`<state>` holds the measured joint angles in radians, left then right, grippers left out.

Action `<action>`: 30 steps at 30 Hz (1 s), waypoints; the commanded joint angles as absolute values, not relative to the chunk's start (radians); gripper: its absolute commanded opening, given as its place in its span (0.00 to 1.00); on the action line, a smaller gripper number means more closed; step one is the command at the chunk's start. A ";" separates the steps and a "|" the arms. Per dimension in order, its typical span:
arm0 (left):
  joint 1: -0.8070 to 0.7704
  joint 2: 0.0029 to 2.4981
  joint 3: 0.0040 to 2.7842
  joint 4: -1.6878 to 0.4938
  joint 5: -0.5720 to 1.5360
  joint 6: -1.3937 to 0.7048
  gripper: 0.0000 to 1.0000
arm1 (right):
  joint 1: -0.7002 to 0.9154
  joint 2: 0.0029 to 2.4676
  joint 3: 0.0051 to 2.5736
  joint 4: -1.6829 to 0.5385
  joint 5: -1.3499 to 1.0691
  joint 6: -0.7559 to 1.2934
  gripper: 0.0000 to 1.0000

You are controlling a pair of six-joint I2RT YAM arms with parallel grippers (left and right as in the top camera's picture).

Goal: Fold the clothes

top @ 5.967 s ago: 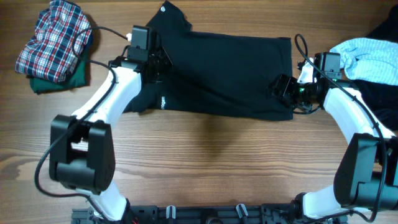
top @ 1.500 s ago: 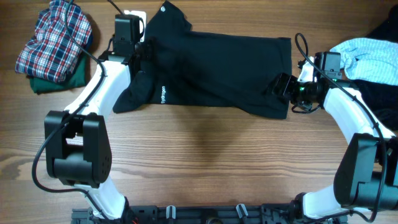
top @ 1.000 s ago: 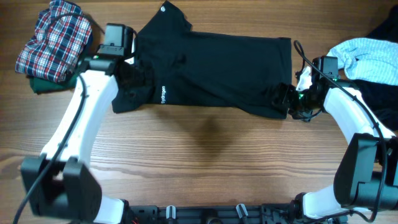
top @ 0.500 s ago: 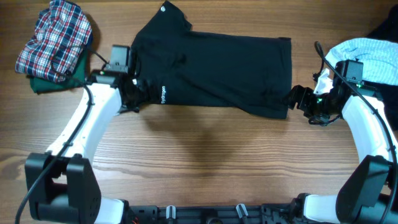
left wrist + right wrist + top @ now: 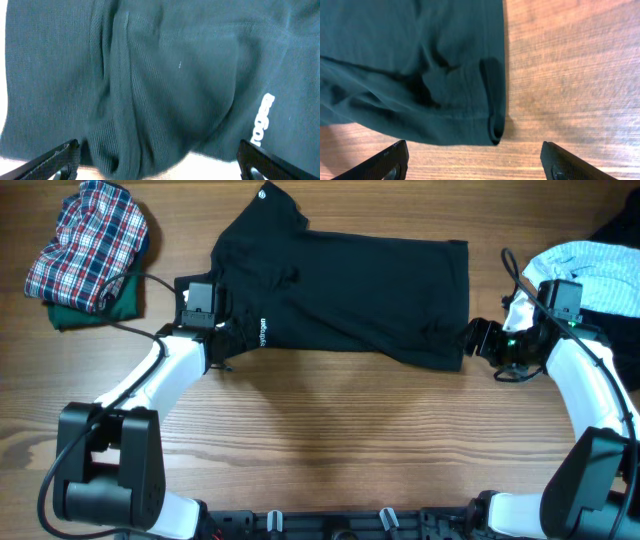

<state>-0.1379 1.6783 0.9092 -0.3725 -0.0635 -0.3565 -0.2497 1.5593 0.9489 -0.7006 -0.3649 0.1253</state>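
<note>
1. Left gripper (image 5: 157,162): jaws spread wide, holding nothing. It hovers over the near-left corner of the black T-shirt (image 5: 340,290), where the cloth bunches into folds; the white logo print (image 5: 262,332) lies just to its right.
2. Right gripper (image 5: 480,162): jaws apart, empty. It sits off the shirt's near-right corner, over bare table (image 5: 330,440), with the rolled hem corner just ahead of it.
3. T-shirt: lies flat at the far middle of the table, long axis left to right. The straight hem edge faces right. A pointed flap of cloth sticks out toward the far left.
4. Left of the shirt, well apart: a plaid garment (image 5: 88,240) heaped on a green one (image 5: 100,305).
5. Right of the shirt: a light blue garment (image 5: 590,270) resting on a dark one (image 5: 620,330), behind the right arm.
</note>
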 commanded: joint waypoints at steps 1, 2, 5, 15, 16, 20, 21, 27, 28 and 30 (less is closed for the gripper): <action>-0.134 1.689 0.903 -0.318 -0.104 -0.258 0.99 | -0.246 1.552 0.934 -0.693 -0.355 0.104 0.85; -0.134 1.689 0.903 -0.307 -0.104 -0.234 0.99 | -0.246 1.552 0.934 -0.692 -0.356 0.105 0.85; -0.134 1.689 0.903 -0.286 -0.103 -0.159 0.97 | -0.246 1.552 0.934 -0.692 -0.356 0.107 0.85; -0.134 1.689 0.903 -0.366 -0.045 -0.130 0.43 | -0.246 1.552 0.915 -0.680 -0.356 0.112 0.77; -0.134 1.689 0.903 -0.382 -0.045 -0.130 0.32 | -0.246 1.552 0.900 -0.663 -0.356 0.112 0.77; -0.134 1.689 0.903 -0.402 -0.046 -0.130 0.04 | -0.246 1.553 0.849 -0.595 -0.361 0.118 0.75; -0.134 1.689 0.903 -0.402 -0.046 -0.130 0.04 | -0.246 1.554 0.836 -0.571 -0.360 0.134 0.73; -0.134 1.689 0.903 -0.402 -0.046 -0.130 0.04 | -0.245 1.554 0.756 -0.434 -0.348 0.092 0.63; -0.134 1.689 0.903 -0.402 -0.046 -0.130 0.04 | -0.245 1.554 0.744 -0.415 -0.348 0.078 0.60; -0.134 1.689 0.903 -0.402 -0.046 -0.130 0.04 | -0.245 1.554 0.714 -0.377 -0.348 0.055 0.53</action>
